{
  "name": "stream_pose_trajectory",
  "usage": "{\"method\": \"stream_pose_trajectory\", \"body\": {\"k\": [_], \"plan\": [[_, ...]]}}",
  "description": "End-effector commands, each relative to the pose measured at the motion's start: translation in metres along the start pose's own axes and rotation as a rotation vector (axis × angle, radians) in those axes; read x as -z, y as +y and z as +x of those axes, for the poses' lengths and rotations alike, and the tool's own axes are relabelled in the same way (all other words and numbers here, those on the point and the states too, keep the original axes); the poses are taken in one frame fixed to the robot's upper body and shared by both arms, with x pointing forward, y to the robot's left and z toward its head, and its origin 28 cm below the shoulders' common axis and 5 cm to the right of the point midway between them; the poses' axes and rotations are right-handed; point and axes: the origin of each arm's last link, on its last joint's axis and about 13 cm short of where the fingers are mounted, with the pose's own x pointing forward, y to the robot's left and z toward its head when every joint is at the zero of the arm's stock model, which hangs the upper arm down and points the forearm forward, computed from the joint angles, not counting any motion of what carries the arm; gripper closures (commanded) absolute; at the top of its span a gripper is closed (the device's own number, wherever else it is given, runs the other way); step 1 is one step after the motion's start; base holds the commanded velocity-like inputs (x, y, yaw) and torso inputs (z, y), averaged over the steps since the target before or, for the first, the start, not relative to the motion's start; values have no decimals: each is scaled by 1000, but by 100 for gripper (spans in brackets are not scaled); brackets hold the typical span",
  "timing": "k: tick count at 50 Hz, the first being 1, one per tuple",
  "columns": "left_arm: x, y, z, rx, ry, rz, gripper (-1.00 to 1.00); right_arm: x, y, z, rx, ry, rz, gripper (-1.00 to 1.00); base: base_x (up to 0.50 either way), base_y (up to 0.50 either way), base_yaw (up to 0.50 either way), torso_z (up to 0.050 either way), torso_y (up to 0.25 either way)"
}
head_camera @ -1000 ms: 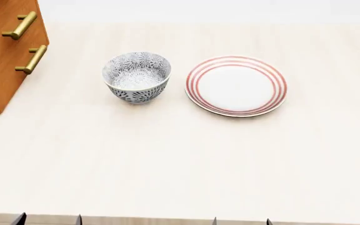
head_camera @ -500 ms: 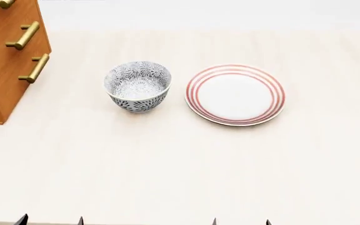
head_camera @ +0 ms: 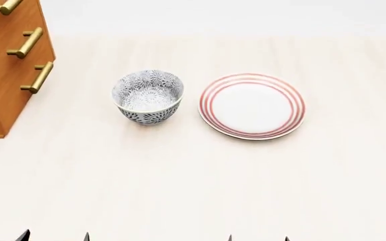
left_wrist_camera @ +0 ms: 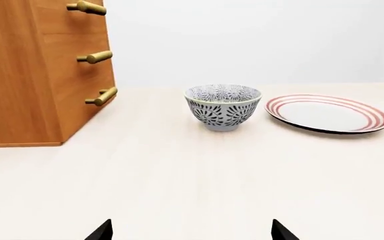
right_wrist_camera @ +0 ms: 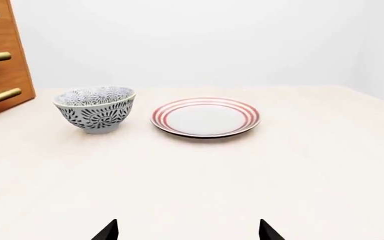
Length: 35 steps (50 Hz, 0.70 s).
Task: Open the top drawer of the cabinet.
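Cabinet [left_wrist_camera: 38, 75] is seen ahead of the left gripper [left_wrist_camera: 190, 231] and off to its left side, well apart from it; nothing is touched yet. Top drawer [left_wrist_camera: 72, 17] is the uppermost of three, marked by its brass bar handle [left_wrist_camera: 86, 7], which sits well above the gripper's present level. All three drawers are judged shut; fronts lie flush.

Left gripper: fingertips are spread, nothing held between them. Right gripper [right_wrist_camera: 187, 231]: likewise spread and empty, with the cabinet farther off to its left.

Handling, as judged: the drawer is a rigid wooden box, likely of moderate weight, expected to slide straight out with some friction. The handle is hard, smooth metal and may prove slippery, so a firm pinch across the middle of the bar is advised, with the pull kept square to the drawer front to avoid binding. The two lower handles are alike and closely stacked, so the wrong one could be taken if height is misjudged.

Room: the table [head_camera: 193, 181] between the grippers and the cabinet is bare. A patterned bowl [head_camera: 147, 95] stands ahead of the left gripper and slightly to its right, near the cabinet's front; a striped plate [head_camera: 252, 106] lies just beside the bowl, farther right. The bowl is judged the one thing near the drawer's outward path. The table's far edge lies beyond both.
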Motion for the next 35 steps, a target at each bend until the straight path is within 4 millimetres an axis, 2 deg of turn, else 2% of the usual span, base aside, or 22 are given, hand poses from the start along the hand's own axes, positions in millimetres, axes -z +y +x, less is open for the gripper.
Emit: {"method": "stream_pose_trajectory", "body": {"k": [1,35], "plan": [[-2,0,0,3,-13,-8,-100,0,0,1,-2,-5,3,-100,383,0,0,0,0],[-1,-1,0,8,-16,-10,-100,-1,1,0,-15,-9,8,-100,499,0,0,0,0]]}}
